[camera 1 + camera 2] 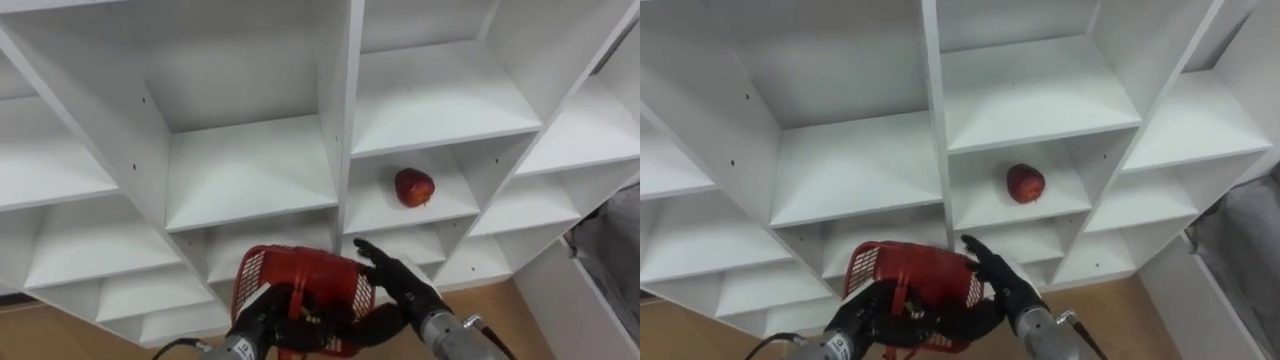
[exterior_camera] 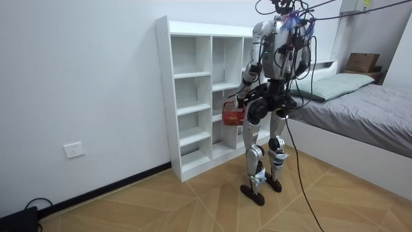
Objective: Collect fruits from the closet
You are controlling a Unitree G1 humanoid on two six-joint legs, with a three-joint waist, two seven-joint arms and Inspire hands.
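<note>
The apple is sitting alone on a middle shelf of the closet, just right of the central divider. It is roundish, with no marked long axis, and its stem direction cannot be told. It is lying farther in and slightly right of the right hand, which is hovering with straight fingers, holding nothing — the nearer hand. The left hand is clutching the red basket on the near side.

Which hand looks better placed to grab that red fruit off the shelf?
Probably the right hand: it is open, just below the apple. The left hand is curled on the red basket.
</note>
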